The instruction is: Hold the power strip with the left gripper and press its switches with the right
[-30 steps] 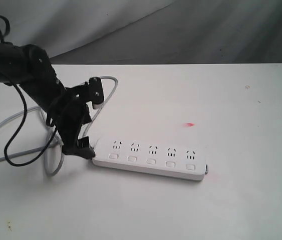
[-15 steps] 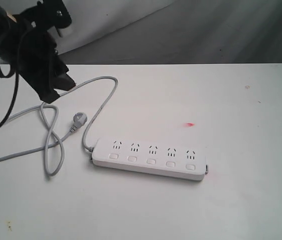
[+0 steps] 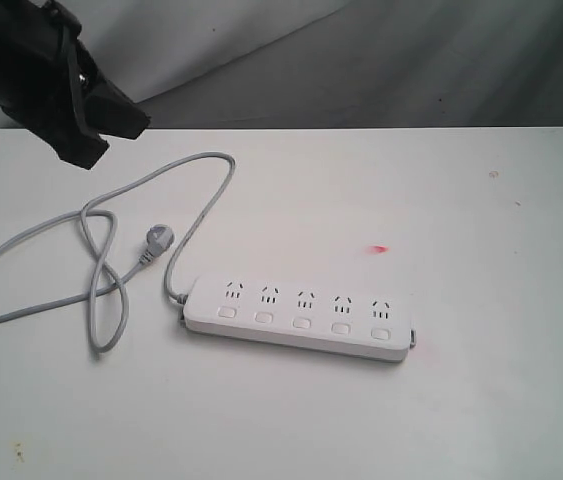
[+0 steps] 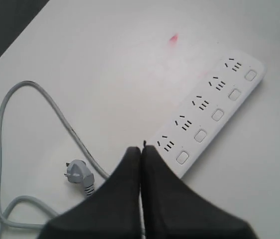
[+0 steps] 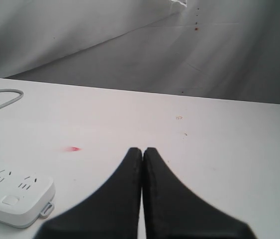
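The white power strip [image 3: 296, 320] lies flat on the white table, unheld, its row of switches [image 3: 302, 322] facing up. My left gripper [image 3: 116, 135] hangs high above the table's far left corner, well away from the strip. In the left wrist view this gripper [image 4: 140, 148] is shut with nothing between its jaws, and the strip [image 4: 214, 107] with its switches [image 4: 217, 114] lies below. My right gripper [image 5: 142, 149] is also shut and empty, raised over bare table beside the strip's end [image 5: 10, 191]. The exterior view does not show it.
The strip's grey cord [image 3: 101, 290] loops across the left of the table, ending in its plug [image 3: 157, 240]. A small red mark [image 3: 379, 249] sits behind the strip. A grey cloth backdrop [image 3: 411, 60] rises past the table's far edge.
My left gripper rose from the strip's cord end up to the far left, and its jaws closed on nothing. The strip has not moved.
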